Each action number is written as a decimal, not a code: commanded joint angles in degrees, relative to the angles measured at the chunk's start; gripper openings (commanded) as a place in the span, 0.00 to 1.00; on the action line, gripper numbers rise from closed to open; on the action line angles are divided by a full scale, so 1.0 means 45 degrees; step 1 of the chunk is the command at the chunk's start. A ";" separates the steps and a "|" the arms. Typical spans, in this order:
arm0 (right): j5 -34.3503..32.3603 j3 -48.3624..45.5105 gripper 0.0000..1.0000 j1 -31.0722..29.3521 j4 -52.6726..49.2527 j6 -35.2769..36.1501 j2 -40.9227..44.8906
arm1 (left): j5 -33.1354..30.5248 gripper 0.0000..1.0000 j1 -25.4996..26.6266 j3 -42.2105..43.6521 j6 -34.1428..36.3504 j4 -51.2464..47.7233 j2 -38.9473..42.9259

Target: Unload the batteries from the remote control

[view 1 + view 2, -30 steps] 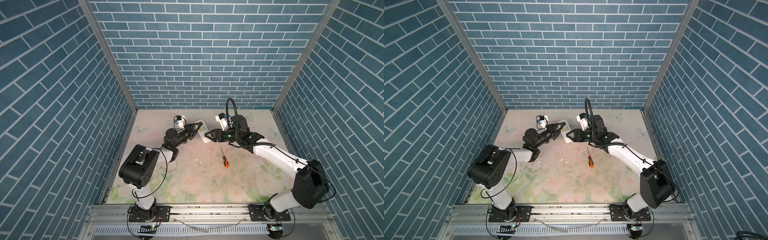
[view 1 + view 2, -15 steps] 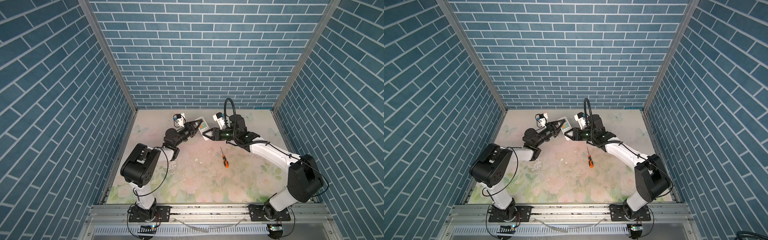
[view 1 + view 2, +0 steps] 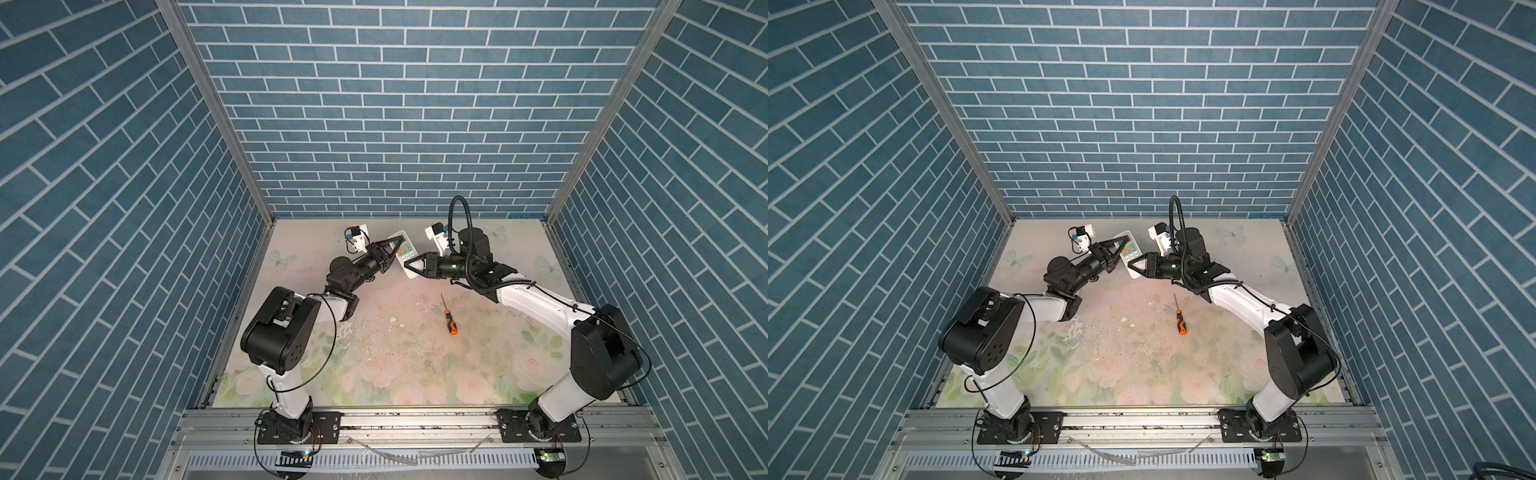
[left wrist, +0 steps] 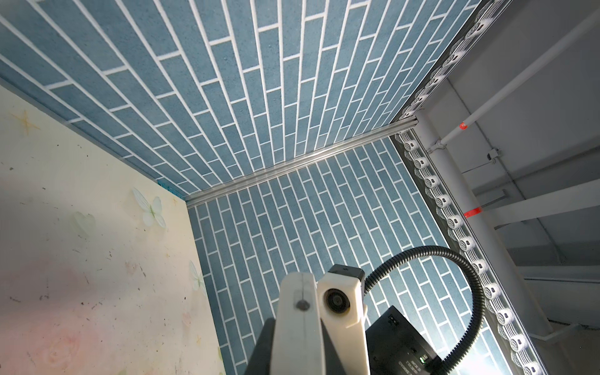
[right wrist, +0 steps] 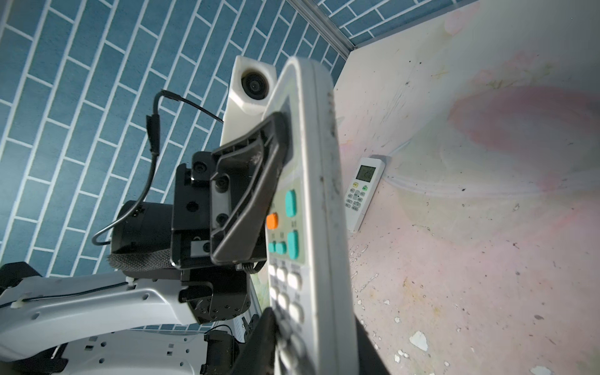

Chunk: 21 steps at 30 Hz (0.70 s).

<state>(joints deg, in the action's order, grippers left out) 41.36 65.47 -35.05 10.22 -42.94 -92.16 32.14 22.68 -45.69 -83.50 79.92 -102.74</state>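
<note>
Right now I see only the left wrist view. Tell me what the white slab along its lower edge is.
Observer: It is a white plastic remote control, held clear of the table. The left gripper is shut on its display end.
Operator: Report the right gripper.
Observer: The right gripper has its jaws on either side of the remote's keypad end. I cannot tell whether they are pressing on it.
Operator: Name anything loose below.
Observer: A slim screwdriver with an orange-and-black handle lies on the floral table, apart from both grippers.
</note>
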 commanded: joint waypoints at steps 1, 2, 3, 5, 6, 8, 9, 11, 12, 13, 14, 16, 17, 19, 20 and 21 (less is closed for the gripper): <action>0.0565 -0.0115 0.24 -0.0203 0.1252 -0.0100 -0.0284 | 0.0181 0.00 0.0210 -0.0178 0.0314 0.0150 0.0077; 0.0582 -0.0098 0.19 -0.0200 0.1299 -0.0146 -0.0315 | 0.0201 0.00 0.0225 -0.0188 0.0314 0.0150 0.0110; 0.0572 -0.0096 0.17 -0.0201 0.1336 -0.0156 -0.0319 | 0.0201 0.00 0.0220 -0.0178 0.0315 0.0150 0.0106; 0.0581 -0.0094 0.10 -0.0200 0.1391 -0.0166 -0.0320 | 0.0210 0.00 0.0215 -0.0178 0.0314 0.0150 0.0137; 0.0577 -0.0064 0.08 -0.0190 0.1402 -0.0181 -0.0313 | 0.0221 0.02 0.0220 -0.0169 0.0300 0.0149 0.0157; 0.0611 -0.0039 0.04 -0.0200 0.1414 -0.0167 -0.0322 | 0.0221 0.07 0.0203 -0.0178 0.0305 0.0153 0.0172; 0.0640 -0.0010 0.03 -0.0200 0.1393 -0.0165 -0.0322 | 0.0221 0.10 0.0212 -0.0178 0.0285 0.0150 0.0174; 0.0636 0.0031 0.01 -0.0190 0.1377 -0.0153 -0.0348 | 0.0218 0.13 0.0200 -0.0220 0.0279 0.0150 0.0194; 0.0629 0.0040 0.00 -0.0199 0.1352 -0.0146 -0.0341 | 0.0221 0.14 0.0196 -0.0251 0.0256 0.0150 0.0194; 0.0605 0.0053 0.00 -0.0199 0.1310 -0.0127 -0.0335 | 0.0219 0.17 0.0198 -0.0285 0.0256 0.0150 0.0195; 0.0599 0.0070 0.00 -0.0210 0.1262 -0.0118 -0.0339 | 0.0240 0.19 0.0195 -0.0324 0.0241 0.0150 0.0194; 0.0557 0.0055 0.00 -0.0200 0.1208 -0.0068 -0.0285 | 0.0279 0.23 0.0178 -0.0383 0.0218 0.0150 0.0224; 0.0536 0.0044 0.00 -0.0200 0.1139 -0.0034 -0.0263 | 0.0280 0.26 0.0160 -0.0403 0.0212 0.0150 0.0255; 0.0417 0.0049 0.00 -0.0200 0.0925 0.0085 -0.0166 | 0.0293 0.32 0.0123 -0.0442 0.0203 0.0150 0.0281; 0.0338 0.0072 0.00 -0.0200 0.0719 0.0207 -0.0081 | 0.0318 0.36 0.0081 -0.0452 0.0179 0.0150 0.0294; 0.0221 0.0097 0.00 -0.0201 0.0436 0.0355 -0.0013 | 0.0345 0.39 0.0009 -0.0452 0.0146 0.0150 0.0322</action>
<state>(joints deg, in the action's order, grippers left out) 44.05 65.47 -35.40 13.87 -45.67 -92.79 32.08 22.63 -46.28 -84.53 80.71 -102.32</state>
